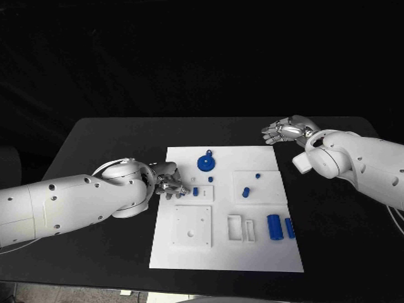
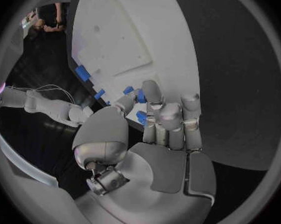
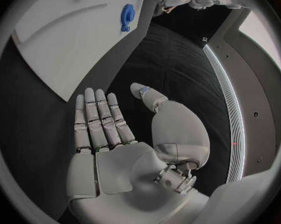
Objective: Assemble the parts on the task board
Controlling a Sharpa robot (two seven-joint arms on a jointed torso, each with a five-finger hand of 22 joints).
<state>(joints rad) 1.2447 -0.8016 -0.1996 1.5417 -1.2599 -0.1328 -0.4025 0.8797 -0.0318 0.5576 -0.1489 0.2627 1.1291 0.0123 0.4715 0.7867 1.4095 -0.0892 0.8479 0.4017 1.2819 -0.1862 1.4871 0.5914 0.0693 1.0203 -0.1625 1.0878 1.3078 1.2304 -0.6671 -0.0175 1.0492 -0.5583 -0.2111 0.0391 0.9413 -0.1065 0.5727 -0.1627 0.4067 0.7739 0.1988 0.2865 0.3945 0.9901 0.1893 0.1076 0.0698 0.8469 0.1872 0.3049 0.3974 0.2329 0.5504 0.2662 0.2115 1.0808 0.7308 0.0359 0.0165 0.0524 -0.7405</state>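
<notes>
The white task board [image 1: 257,252] lies mid-table, with blue parts spread over it: a round disc [image 1: 206,164] at the far end, two cylinders [image 1: 279,227] near its right edge. Your left hand [image 1: 168,178] rests at the board's left edge, fingers curled by a small blue part [image 2: 141,117]; you cannot tell whether it grips it. Your right hand [image 1: 286,131] hovers beyond the far right corner, fingers spread, holding nothing. You seem to be placing that part; next, let it go.

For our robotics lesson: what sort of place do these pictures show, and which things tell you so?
Probably a robot test bench in a lab: a black table against a dark backdrop, a white task board with small blue parts, and two robot arms, left hand at the board's edge, right hand empty.
</notes>
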